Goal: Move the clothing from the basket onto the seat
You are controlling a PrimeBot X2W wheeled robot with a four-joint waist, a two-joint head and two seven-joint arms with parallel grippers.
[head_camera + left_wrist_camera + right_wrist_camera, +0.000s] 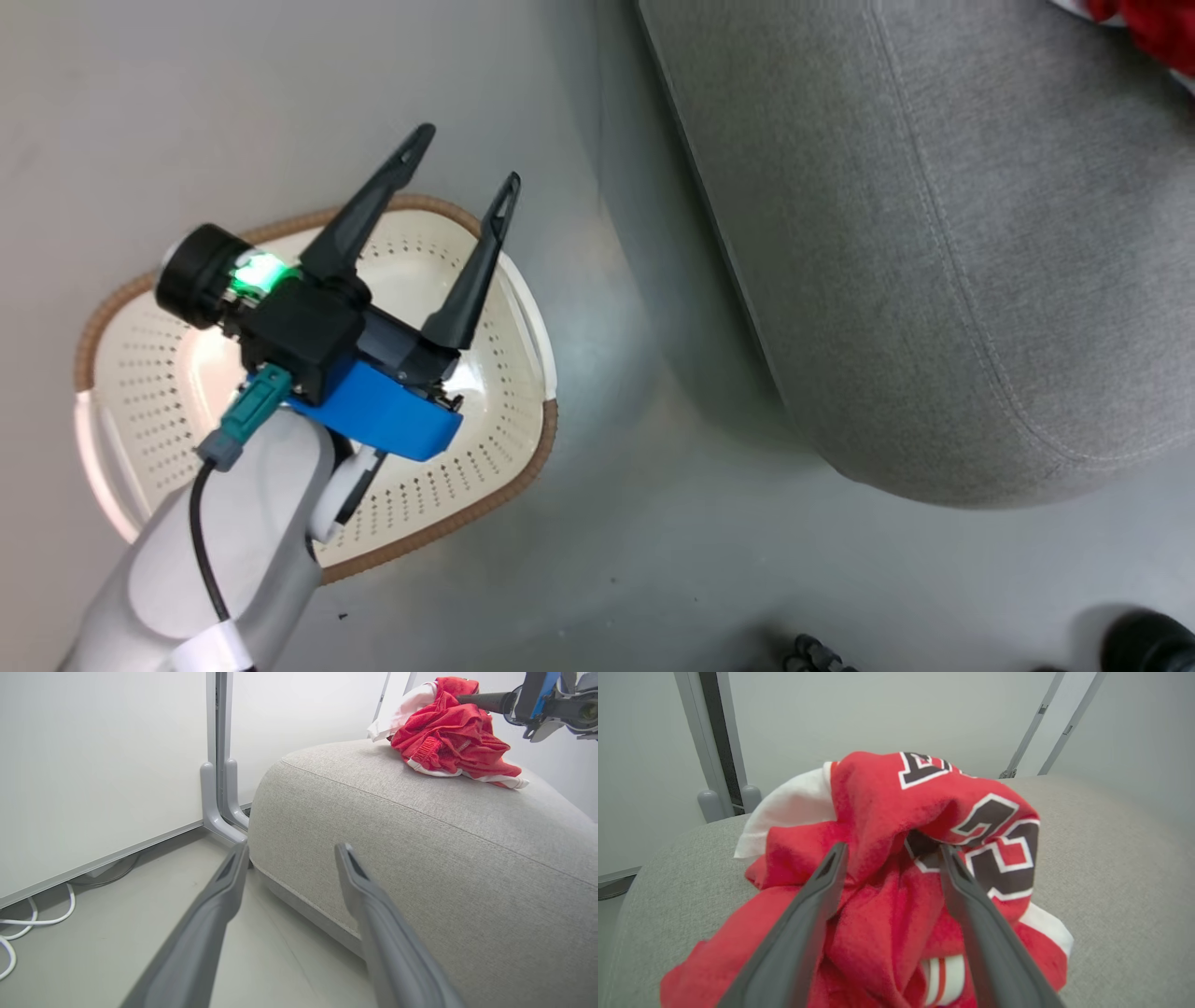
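2 red garments, the clothing (878, 812), lie bunched in a heap on top of the seat (934, 280). the jersey with black-and-white numerals is uppermost, and white trim shows at the edges. the right gripper (893, 848) is at the heap, its fingers spread wide with a fold of red cloth bulging between them, not clamped. the left gripper (467, 154) hangs above the basket (485, 439), its fingers wide apart and holding nothing, pointing toward the rounded side of the seat. the basket stands on the pale floor (653, 579) near the seat, not touching it. white cables (42, 919) lie on the floor by a wall panel.
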